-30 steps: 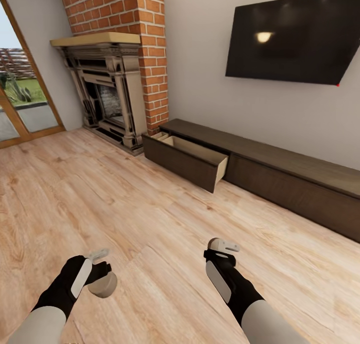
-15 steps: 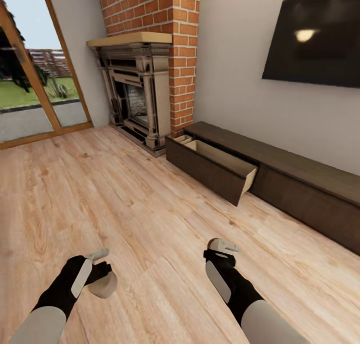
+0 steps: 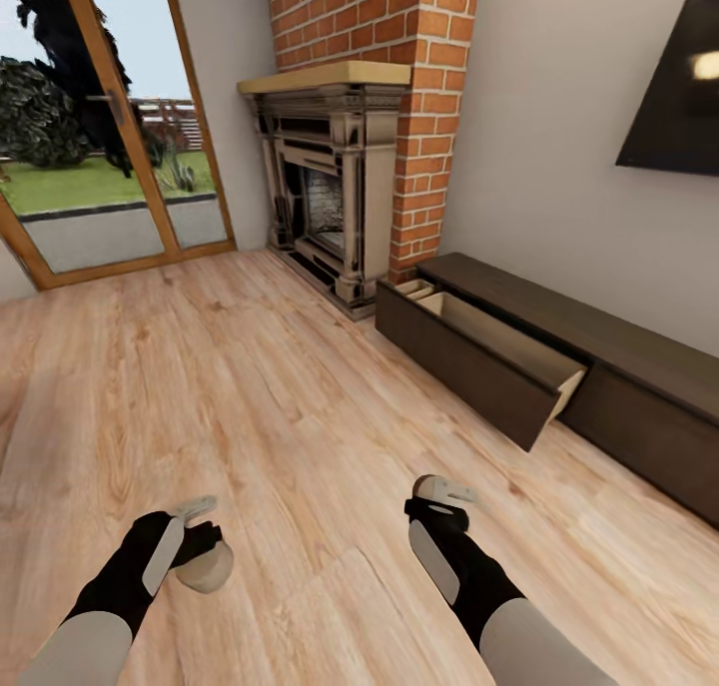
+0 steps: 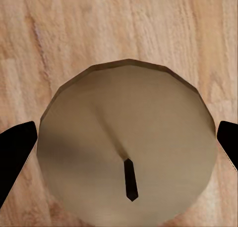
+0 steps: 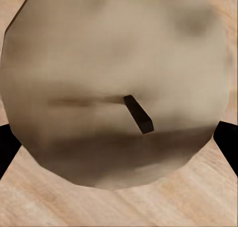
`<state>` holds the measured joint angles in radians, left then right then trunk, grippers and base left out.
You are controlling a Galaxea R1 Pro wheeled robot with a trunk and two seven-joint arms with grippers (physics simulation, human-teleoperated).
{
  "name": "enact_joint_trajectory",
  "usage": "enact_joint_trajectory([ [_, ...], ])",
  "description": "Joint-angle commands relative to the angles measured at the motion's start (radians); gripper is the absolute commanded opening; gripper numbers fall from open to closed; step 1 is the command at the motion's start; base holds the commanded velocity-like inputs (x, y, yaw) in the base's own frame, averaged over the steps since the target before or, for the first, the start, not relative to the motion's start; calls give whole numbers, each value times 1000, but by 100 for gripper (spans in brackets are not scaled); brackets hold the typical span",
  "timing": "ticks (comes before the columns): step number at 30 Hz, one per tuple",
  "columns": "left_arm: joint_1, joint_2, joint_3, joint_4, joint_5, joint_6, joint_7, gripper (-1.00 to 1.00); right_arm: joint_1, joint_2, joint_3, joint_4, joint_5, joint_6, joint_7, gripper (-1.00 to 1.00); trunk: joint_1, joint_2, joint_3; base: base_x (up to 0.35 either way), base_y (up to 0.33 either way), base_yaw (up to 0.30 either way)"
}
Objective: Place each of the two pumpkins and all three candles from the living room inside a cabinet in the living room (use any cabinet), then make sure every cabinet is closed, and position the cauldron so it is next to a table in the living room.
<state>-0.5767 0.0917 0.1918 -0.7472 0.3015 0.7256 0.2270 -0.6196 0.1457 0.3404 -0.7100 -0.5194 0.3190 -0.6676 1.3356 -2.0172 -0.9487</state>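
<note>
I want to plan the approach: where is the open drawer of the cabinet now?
In the head view, the open drawer sticks out from the cabinet's end nearest the fireplace, at the right of the picture, below the brick column.

Bare wooden floor [image 3: 250, 386] is stretching open between my claws and the cabinet [image 3: 599, 366], so nothing is blocking a reach forward. The cabinet's drawer [image 3: 489, 351] is standing pulled out into the room with its pale inside open from above, its dark front jutting toward me. The brick fireplace [image 3: 350, 167] is closing off the cabinet's far end.
</note>
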Motion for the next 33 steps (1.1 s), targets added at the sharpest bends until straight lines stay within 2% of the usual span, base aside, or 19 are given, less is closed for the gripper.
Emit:
enact_joint_trajectory([
  [1,0,0,0,0,-1,0,0,-100,0,0,0,0,3,0,-1,-100,0,0,0,331,0,292],
  [9,0,-1,0,0,-1,0,0,-100,0,0,3,-1,2,0,-1,-100,0,0,0,331,0,292],
  [15,0,-1,0,0,-1,0,0,-100,0,0,46,-1,4,-1,-2,-100,0,0,2,331,0,286],
  [23,0,-1,0,0,-1,0,0,-100,0,1,55,-2,4,-2,-2,-100,0,0,9,331,0,273],
  [33,0,0,-1,15,0,0,0,-100,0,27,56,-3,2,3,-4,-100,0,0,17,331,17,269],
])
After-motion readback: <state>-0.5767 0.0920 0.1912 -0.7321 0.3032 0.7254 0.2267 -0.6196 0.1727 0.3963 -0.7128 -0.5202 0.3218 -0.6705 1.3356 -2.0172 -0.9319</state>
